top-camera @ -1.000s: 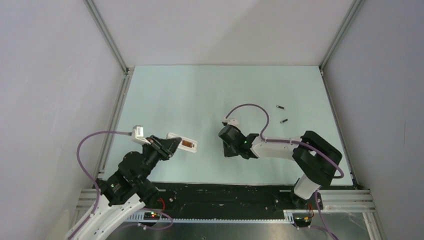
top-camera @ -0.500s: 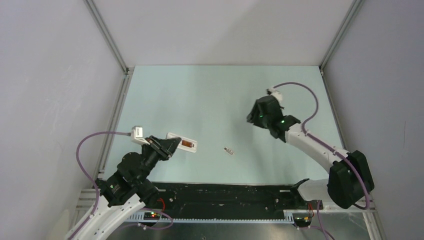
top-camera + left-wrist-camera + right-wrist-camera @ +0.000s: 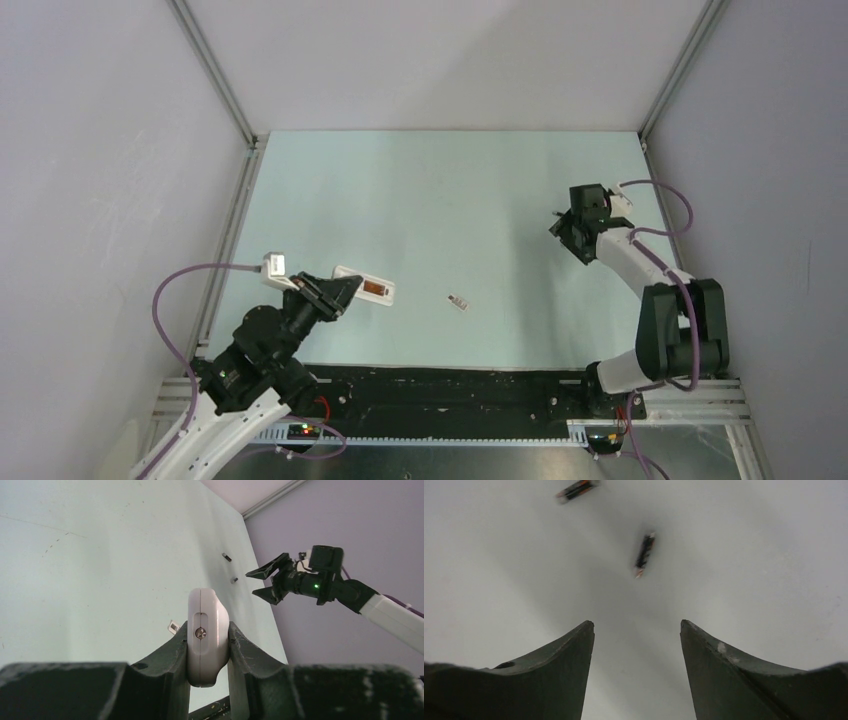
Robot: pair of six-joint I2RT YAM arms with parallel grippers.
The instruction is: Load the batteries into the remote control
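My left gripper (image 3: 343, 290) is shut on the remote control (image 3: 372, 289), a slim white handset held off the table with an open brownish recess in its back facing up. In the left wrist view the remote control (image 3: 202, 610) stands edge-on between the fingers (image 3: 172, 652). Two batteries (image 3: 644, 554) (image 3: 576, 489), small dark cylinders, lie on the mat just ahead of my right gripper (image 3: 637, 622), which is open and empty. The left wrist view shows both batteries (image 3: 226, 557) (image 3: 233, 580) beside the right gripper (image 3: 251, 582). From above, the right gripper (image 3: 562, 228) covers them.
A small pale cover plate (image 3: 458, 301) lies on the mat between the arms, right of the remote; it also shows in the left wrist view as the cover plate (image 3: 173, 626). Grey walls and aluminium rails (image 3: 645, 150) bound the pale green mat (image 3: 420, 200).
My right arm swung from the middle of the mat to the far right over the batteries and opened its jaws, leaving the cover plate on the mat. The left arm stayed still.
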